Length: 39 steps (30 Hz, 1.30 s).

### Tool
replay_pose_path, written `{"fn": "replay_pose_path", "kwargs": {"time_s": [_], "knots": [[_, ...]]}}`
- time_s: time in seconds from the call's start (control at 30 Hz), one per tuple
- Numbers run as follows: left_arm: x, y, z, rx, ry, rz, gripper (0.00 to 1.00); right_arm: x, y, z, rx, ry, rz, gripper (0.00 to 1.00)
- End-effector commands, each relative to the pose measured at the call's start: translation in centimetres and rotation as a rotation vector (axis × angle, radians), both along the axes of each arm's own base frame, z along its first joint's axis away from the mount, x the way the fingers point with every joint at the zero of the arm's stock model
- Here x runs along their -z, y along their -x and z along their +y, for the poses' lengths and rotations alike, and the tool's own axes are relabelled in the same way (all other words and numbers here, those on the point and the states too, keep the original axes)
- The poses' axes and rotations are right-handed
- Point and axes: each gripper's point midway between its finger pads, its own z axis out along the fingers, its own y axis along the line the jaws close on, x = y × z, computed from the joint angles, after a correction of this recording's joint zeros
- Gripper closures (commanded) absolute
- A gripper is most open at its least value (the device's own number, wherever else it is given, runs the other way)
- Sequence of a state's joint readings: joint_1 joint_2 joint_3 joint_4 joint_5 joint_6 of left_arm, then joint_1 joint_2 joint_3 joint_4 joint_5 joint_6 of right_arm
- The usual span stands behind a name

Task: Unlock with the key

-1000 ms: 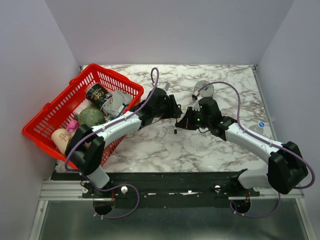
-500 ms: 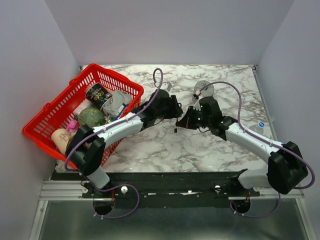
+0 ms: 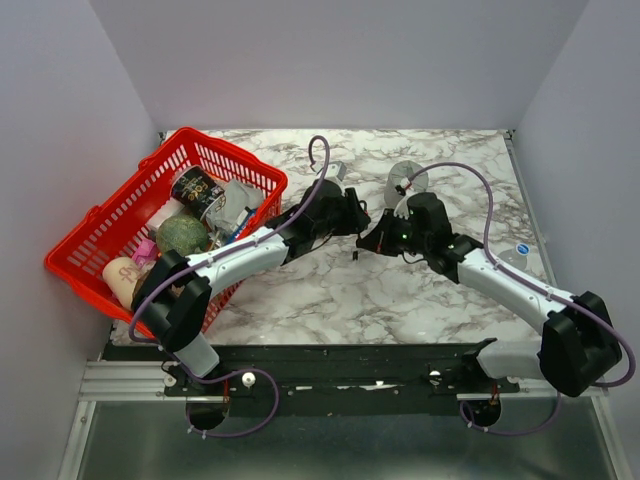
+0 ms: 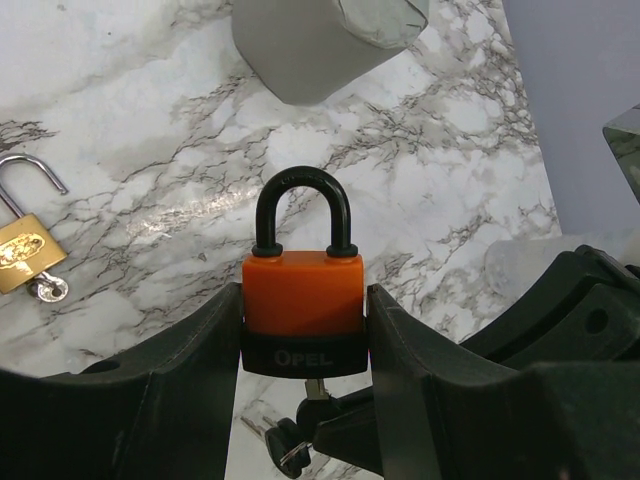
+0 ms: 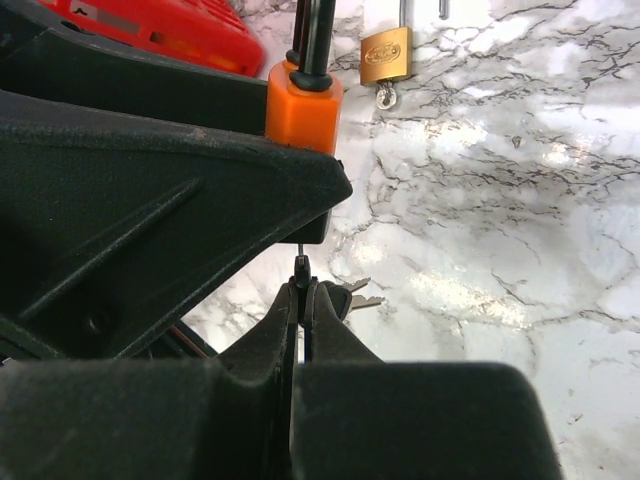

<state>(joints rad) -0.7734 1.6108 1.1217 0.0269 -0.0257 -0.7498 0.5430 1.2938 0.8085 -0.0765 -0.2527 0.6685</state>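
Observation:
My left gripper (image 4: pixel 303 318) is shut on the orange padlock (image 4: pixel 303 295), its fingers (image 4: pixel 205 345) pressing on the two sides of the body. The black shackle is down in both holes. My right gripper (image 5: pixel 303 290) is shut on the key (image 5: pixel 300 268), pinching its black head. In the left wrist view the key's (image 4: pixel 317 390) thin blade enters the black underside of the lock. Two spare keys (image 4: pixel 283 447) hang beside it. From above, the left gripper (image 3: pixel 352 214) and right gripper (image 3: pixel 372 238) meet over the middle of the table.
A brass padlock (image 4: pixel 22 250) with its shackle open lies on the marble. A grey block (image 4: pixel 310 40) stands beyond it. A red basket (image 3: pixel 110 215) full of items sits at the left. A clear round object (image 3: pixel 405 178) lies at the right.
Both grippers have drifted a little to the right. The right gripper with the key has closed in on the underside of the padlock.

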Motion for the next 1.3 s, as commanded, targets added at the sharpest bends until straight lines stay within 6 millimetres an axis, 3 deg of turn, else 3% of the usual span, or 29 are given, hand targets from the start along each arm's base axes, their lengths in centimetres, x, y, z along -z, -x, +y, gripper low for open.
{"fn": "replay_pose_path", "kwargs": {"time_s": [0.0, 0.73, 1.27], "knots": [[0.7, 2.5, -0.9, 0.078, -0.034, 0.033, 1.00, -4.6, -4.2, -2.0, 0.145, -0.054, -0.208, 0.99], [2.0, 3.5, -2.1, 0.108, -0.058, 0.043, 1.00, -7.8, -5.1, -3.0, 0.167, -0.082, -0.366, 0.99], [2.6, 5.5, -3.7, 0.171, -0.044, 0.067, 1.00, -10.1, -5.6, -3.6, 0.193, -0.099, -0.482, 0.99]]}}
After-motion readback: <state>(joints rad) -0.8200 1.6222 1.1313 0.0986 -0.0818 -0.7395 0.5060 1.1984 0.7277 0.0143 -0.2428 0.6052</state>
